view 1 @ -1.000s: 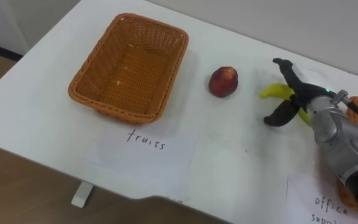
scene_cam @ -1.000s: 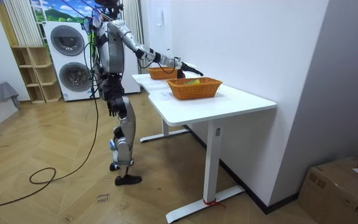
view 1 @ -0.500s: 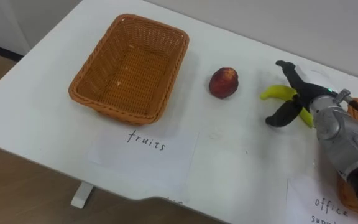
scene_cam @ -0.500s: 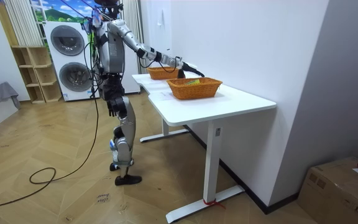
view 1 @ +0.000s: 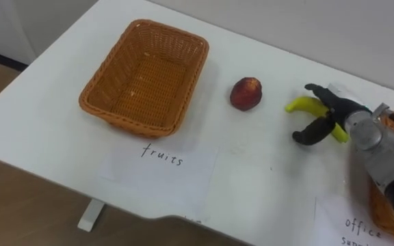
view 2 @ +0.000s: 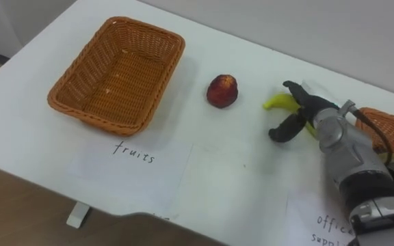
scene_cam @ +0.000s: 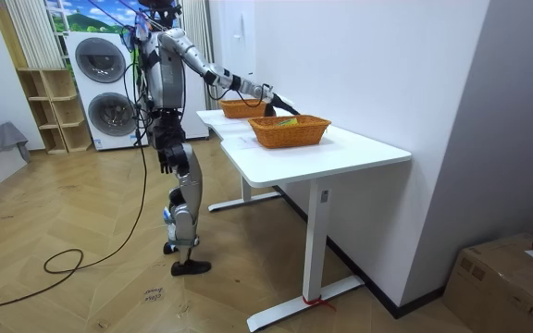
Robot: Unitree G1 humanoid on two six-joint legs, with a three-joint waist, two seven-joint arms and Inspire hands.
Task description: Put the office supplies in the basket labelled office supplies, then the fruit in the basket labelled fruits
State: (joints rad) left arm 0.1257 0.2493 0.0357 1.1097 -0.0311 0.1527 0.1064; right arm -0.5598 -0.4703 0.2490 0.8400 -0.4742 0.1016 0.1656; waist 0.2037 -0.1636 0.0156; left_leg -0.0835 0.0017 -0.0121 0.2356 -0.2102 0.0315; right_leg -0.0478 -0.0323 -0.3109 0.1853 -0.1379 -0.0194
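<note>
The right hand (view 1: 348, 120) is spread astride the banana (view 1: 304, 104), which lies on the table (view 1: 265, 178) at the right, not yet pinched. If the hand is closed off-centre, the banana could be squeezed out toward the red fruit (view 1: 245, 93). "fruits" is handwritten on the sheet (view 1: 159, 167) near the left basket (view 1: 101, 80); "office" is legible on the right sheet (view 1: 351, 220).

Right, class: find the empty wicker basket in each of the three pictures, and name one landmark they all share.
Left eye view: the empty wicker basket sits at upper left, left of the red fruit.
Right eye view: again at upper left, left of that fruit.
Room view: it is the farther of the two baskets, just below the outstretched arm.
Shared landmark: the right hand, reaching over the table between the baskets.
</note>
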